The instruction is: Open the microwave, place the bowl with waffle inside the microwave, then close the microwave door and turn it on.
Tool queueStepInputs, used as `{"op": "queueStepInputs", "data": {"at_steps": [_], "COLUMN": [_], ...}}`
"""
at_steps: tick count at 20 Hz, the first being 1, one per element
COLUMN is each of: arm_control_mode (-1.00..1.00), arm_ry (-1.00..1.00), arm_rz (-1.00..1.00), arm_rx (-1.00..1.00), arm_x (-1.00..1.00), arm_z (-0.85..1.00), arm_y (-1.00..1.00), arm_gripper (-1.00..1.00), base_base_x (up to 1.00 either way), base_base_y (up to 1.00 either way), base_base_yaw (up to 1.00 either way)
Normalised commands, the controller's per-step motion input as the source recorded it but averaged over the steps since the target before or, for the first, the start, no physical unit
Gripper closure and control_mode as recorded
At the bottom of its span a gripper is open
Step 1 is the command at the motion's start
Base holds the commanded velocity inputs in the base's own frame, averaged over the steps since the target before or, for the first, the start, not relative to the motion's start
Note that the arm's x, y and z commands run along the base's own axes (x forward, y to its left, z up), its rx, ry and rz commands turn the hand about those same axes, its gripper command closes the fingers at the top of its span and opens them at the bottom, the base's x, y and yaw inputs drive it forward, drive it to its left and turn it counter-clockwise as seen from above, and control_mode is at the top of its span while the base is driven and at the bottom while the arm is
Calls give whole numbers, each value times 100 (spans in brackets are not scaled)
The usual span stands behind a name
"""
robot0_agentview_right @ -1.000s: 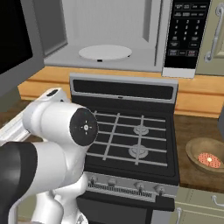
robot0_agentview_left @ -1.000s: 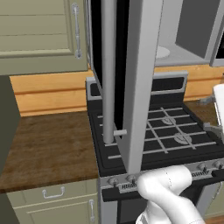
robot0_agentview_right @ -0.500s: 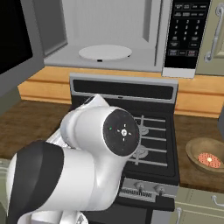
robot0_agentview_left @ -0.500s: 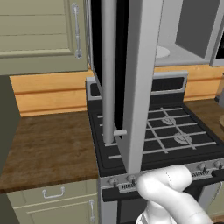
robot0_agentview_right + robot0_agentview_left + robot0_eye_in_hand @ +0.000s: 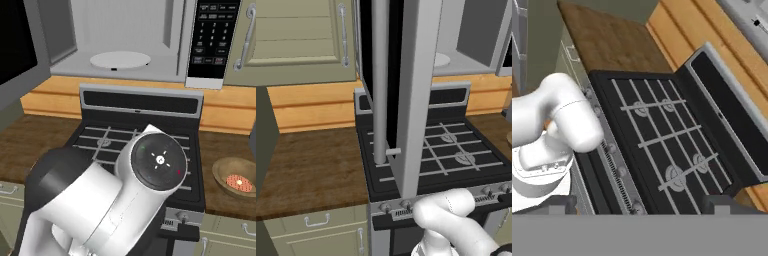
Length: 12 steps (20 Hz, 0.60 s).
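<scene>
dark end effector (image 5: 640,205): two small finger tips standing wide apart with nothing between them, looking down over the black gas stove with grey grates (image 5: 667,150).
bowl: small round tan-brown wooden-looking bowl (image 5: 236,178) with a reddish-pink waffle piece inside, resting on the brown wooden desk (image 5: 227,197) just right of the stove, well apart from the end effector.
handling: likely light and stiff; smooth rounded wall may slip, so keep it level.
hold: pinch the rim, one finger inside and one outside, clear of the waffle.
microwave: wide silver-grey box (image 5: 125,40) above the stove, white round turntable bare.
door: silver-framed black glass panel (image 5: 406,95) swung fully open.
</scene>
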Motion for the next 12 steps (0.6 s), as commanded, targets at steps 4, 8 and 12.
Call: {"op": "queueStepInputs", "data": {"at_steps": [4, 8, 12], "arm_control_mode": [-100, -100, -100], "arm_ry": [0, 0, 0], "arm_rz": [-5, 14, 27], "arm_rx": [-19, 0, 0], "arm_x": [28, 61, 78], "arm_z": [-70, -64, -69], "arm_y": [-100, -95, -79], "arm_gripper": [-100, -100, -100], "base_base_x": [0, 0, 0], "base_base_y": [0, 0, 0], "base_base_yaw": [0, 0, 0]}}
